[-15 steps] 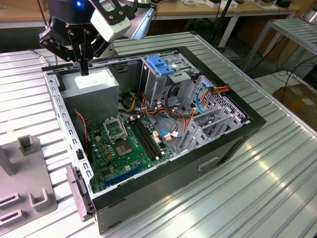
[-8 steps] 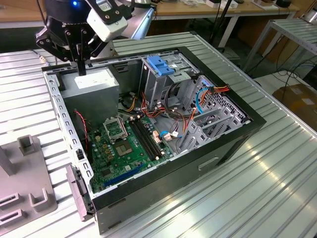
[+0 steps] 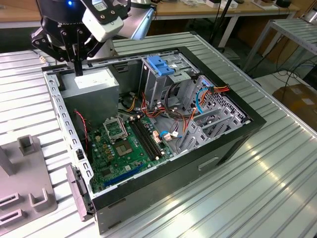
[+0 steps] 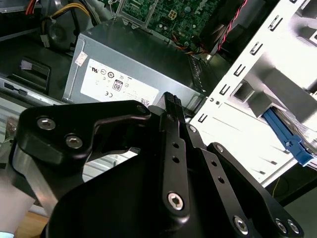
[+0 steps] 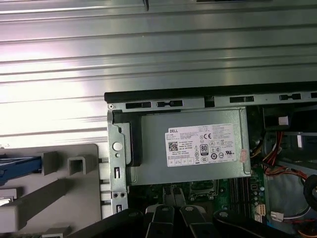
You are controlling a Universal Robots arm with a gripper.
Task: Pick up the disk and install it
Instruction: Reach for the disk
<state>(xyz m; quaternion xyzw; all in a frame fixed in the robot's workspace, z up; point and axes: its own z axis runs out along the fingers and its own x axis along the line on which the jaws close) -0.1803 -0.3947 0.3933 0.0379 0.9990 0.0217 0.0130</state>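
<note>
So the claw (image 3: 78, 70) is hanging right over the power supply (image 3: 94, 83), tips just above its white label. Its fingers are pinched narrow with nothing between them. The power supply sits in a corner of the open PC case (image 3: 208, 158), which lies on the ribbed metal counter (image 3: 277, 188). The disk (image 5: 19, 165) is outside the case. In the first wrist view you only catch its blue bracket edge, parked in a grey holder (image 5: 64, 198) on the counter, just past the case wall nearest the power supply. The rest of the disk is cut off, so I can't tell how it lies. The green motherboard (image 3: 121, 148) is right beside the power supply. The grey drive cage (image 3: 151, 84) with the blue latch (image 3: 161, 64) stands beyond that, well apart from the power supply.
</note>
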